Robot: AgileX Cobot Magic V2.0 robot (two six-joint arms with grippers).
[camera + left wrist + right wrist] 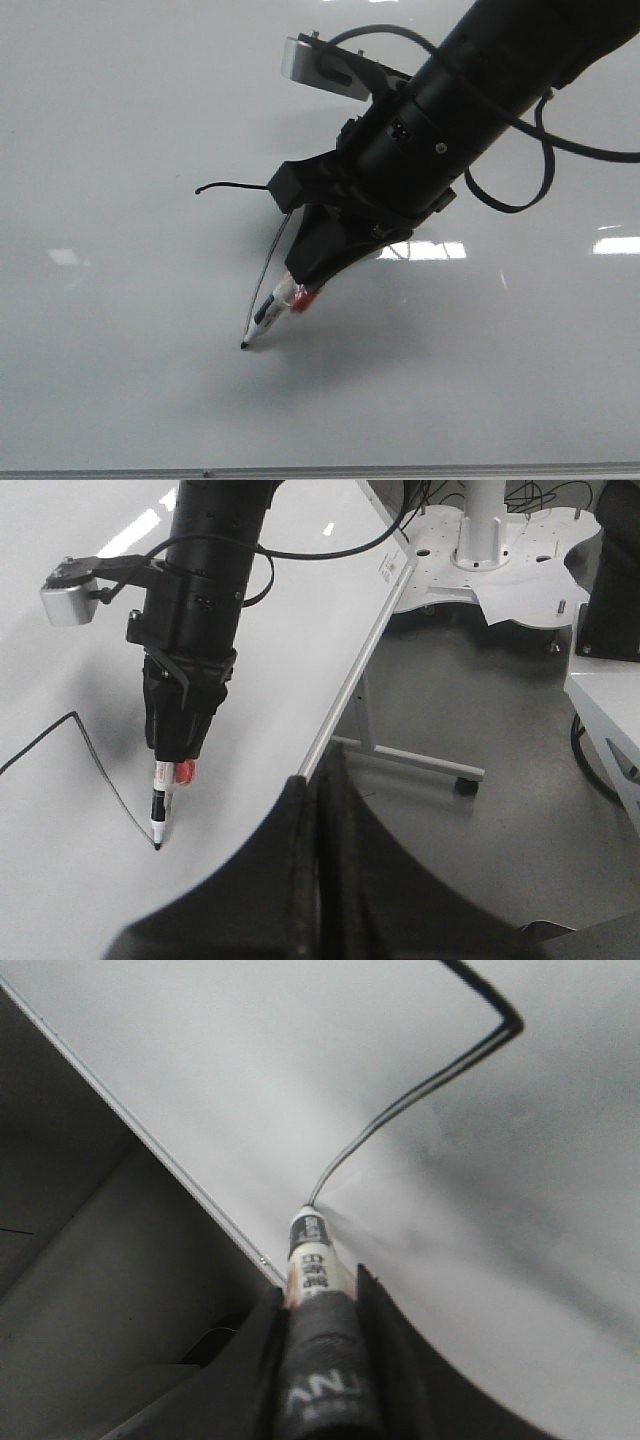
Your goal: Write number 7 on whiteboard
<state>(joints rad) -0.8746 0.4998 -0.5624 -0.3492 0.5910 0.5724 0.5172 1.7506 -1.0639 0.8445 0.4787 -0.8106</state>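
Board edge: you see the thin metal strip (300, 472) running along the near side of the whiteboard (120, 120), closest to the robot.
Pen tip: the marker (268, 318) touches the board just beyond that edge, its tip at the foot of the drawn stem.
Marker axis: its long axis is tilted, tip down and toward the robot's left, body rising up and to the right into the gripper.
Right gripper (300, 290): clenched on the marker, with a black label showing just below the fingers.
7 (262, 262): it sits mid-board, left of centre; the stem runs from the pen tip away from you, slightly curved, up to the corner under the gripper.
Top stroke: from that corner it runs flat toward the robot's left and ends in a small hook (201, 189).
Right arm (470, 90): it reaches in from the far right, with a cable looped beside it.
Left gripper (320, 880): only dark, blurred fingers show in its wrist view, probably closed, but you cannot tell.
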